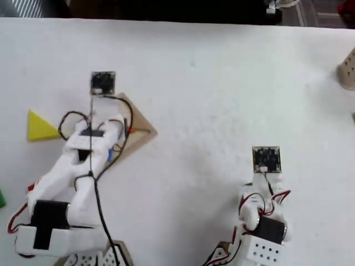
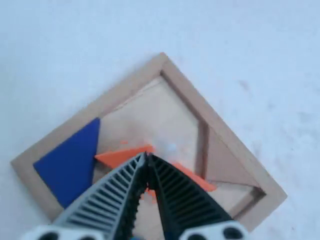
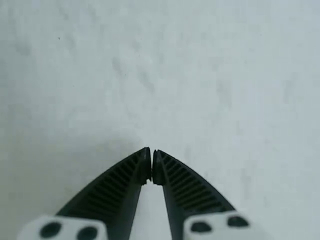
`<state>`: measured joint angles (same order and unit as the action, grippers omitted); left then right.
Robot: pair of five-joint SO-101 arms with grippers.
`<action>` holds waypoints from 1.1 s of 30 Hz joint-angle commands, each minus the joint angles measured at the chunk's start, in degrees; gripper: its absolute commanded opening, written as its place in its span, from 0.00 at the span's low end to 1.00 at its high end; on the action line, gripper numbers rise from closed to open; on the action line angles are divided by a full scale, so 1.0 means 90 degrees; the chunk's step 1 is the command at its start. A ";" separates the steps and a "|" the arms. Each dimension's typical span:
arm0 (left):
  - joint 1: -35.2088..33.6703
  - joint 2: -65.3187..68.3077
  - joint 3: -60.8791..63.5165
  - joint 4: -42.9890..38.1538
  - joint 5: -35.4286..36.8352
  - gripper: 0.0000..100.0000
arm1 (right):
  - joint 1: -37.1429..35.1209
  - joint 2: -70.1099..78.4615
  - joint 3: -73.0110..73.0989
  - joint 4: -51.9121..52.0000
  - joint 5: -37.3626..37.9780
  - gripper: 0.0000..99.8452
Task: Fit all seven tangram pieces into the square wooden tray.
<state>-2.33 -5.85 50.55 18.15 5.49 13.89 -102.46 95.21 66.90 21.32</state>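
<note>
My left claw (image 2: 147, 159) is closed tight with its tip on the orange piece (image 2: 117, 156), which lies in the wooden tray (image 2: 220, 130) next to the blue piece (image 2: 70, 160) and looks thin, stiff and slippery, so I would pinch its edges

White arms (image 1: 72, 166), black and red cables (image 1: 99, 205)

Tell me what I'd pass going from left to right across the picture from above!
Green bit at the edge → yellow triangle → wooden tray → right arm → tan thing with holes.
</note>
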 commanded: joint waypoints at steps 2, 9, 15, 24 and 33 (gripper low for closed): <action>-0.0210 -0.0376 -0.0274 0.0547 0.0068 0.02 | -0.0943 -0.0015 -0.0293 -0.1441 0.0733 0.02; -0.0366 -0.0366 -0.0410 0.0537 0.0137 0.02 | -0.3326 0.0659 -0.1504 -0.1158 0.0479 0.02; -0.1148 -0.0337 -0.0830 0.0537 0.1514 0.03 | -0.5133 0.3238 -0.3507 -0.1158 0.0274 0.02; -0.2242 0.1177 -0.2491 0.0957 0.3038 0.03 | -0.6657 0.7556 -0.6056 -0.1499 0.0029 0.26; -0.2623 0.1832 -0.3468 0.1729 0.3810 0.16 | -0.6842 1.0720 -0.7121 -0.4342 -0.0029 0.29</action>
<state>-23.96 10.24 23.38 33.27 34.86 -46.51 -12.26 37.01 36.48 22.02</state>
